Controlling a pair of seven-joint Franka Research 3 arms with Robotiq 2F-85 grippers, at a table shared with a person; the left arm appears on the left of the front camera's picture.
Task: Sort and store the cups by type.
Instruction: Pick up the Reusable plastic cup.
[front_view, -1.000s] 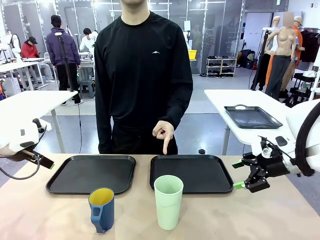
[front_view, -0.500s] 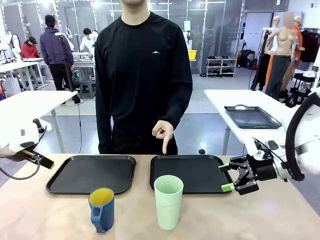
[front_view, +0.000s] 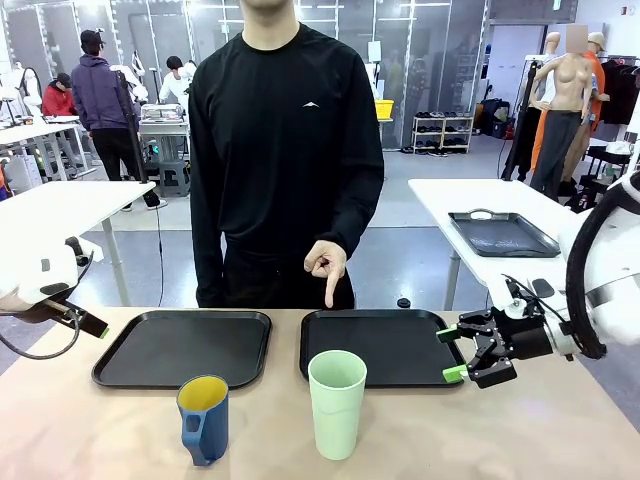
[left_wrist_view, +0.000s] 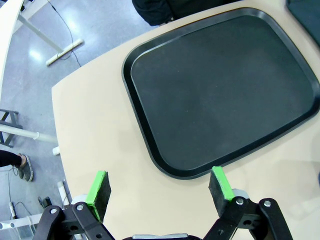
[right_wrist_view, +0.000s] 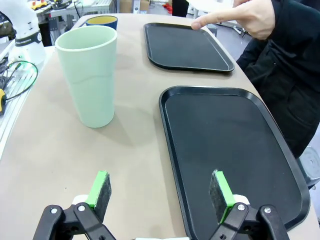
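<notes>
On the table (front_view: 560, 440), near edge: tumbler (front_view: 336, 403) upright, just in front of the right tray (front_view: 400, 345), not on it. Mug (front_view: 204, 418) upright to its left, in front of the left tray (front_view: 150, 350), handle toward the robot. The cups stand apart, and both trays are bare. The person's hand (front_view: 326, 268) points one finger down at the far edge of the right tray.

Right gripper (front_view: 451, 354): jaws wide apart, nothing between them. It sits low at the right end of the right tray, fingers aimed left toward the tumbler. In the right wrist view the tumbler sits ahead and off to one side of the finger gap, well short of it. Left gripper (left_wrist_view: 159, 182): jaws wide, empty, over bare table beside the left tray's corner, away from both cups.

Step in hand, as I judge it: right arm reaching for the tumbler, to go on the tray being pointed at.

To do it well:
- Shift sideways first so the tumbler lines up with the gap, then go in level.
- Grab around mid-height. It is tall and light, so a nudge near the rim could tip it.
- Centre it between the pads before closing, and squeeze gently since it looks like thin plastic.
- Lift straight up, clear the tray rim, and set it down upright.
- Keep away from the pointing hand.
</notes>
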